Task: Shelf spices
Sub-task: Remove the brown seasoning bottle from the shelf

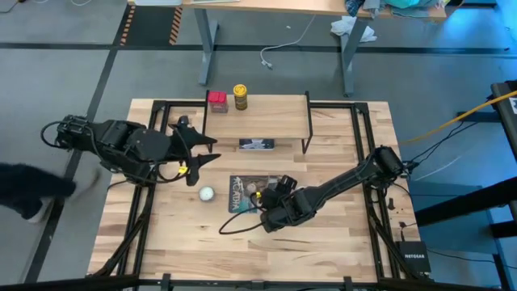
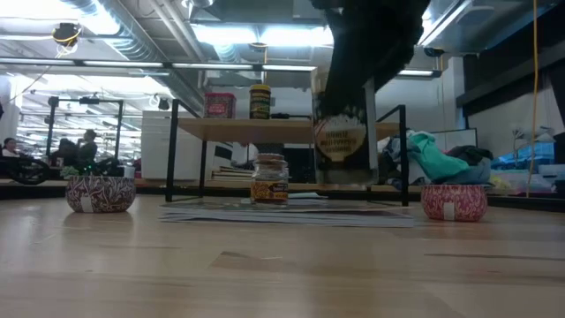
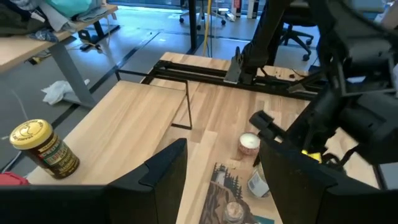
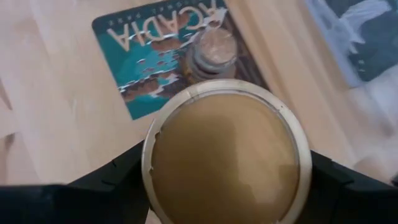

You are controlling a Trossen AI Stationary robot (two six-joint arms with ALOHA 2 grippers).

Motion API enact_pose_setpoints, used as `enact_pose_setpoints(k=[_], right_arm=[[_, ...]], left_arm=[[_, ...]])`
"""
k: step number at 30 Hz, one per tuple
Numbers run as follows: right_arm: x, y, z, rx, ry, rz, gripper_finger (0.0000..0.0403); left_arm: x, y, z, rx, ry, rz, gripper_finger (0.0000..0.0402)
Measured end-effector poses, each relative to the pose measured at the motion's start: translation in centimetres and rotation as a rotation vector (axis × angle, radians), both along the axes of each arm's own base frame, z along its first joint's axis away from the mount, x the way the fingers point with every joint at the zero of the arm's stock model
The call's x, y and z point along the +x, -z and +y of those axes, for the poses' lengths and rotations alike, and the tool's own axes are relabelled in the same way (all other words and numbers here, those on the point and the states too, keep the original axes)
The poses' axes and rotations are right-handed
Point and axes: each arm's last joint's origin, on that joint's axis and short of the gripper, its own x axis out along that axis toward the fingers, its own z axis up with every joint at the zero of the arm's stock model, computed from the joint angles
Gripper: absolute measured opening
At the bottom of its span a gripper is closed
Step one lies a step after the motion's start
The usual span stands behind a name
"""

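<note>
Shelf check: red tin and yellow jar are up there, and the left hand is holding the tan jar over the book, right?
Not quite: the right hand holds the tan jar, as the right wrist view shows. The red tin and yellow jar are on the shelf.

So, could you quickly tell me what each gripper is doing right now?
Left gripper: open, empty, beside the shelf.
Right gripper: shut on the tan jar.

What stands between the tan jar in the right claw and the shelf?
Nothing visible blocks it. The right claw holds the tan jar above the book. The shelf has free board beside the red tin and yellow jar. The tiny jar stands lower, on the book.
</note>
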Motion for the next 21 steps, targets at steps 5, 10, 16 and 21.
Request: enact_pose_setpoints(k=[5,10,16,21], right_arm=[[0.0,0.9,0.1,0.037,-0.021,-0.007,0.0282],[0.1,0.8,0.2,0.043,-0.029,-0.008,0.0282],[0.7,0.7,-0.2,0.094,-0.074,-0.017,0.0282],[1.3,0.7,-1.3,0.096,-0.064,-0.029,0.029]], left_arm=[[0.0,0.1,0.0,-0.012,-0.009,0.001,0.0196],[0.0,0.1,0.0,-0.016,-0.011,0.0,0.0196],[0.0,0.1,0.0,-0.015,-0.011,0.0,0.0196],[0.0,0.1,0.0,-0.014,-0.01,0.001,0.0196]])
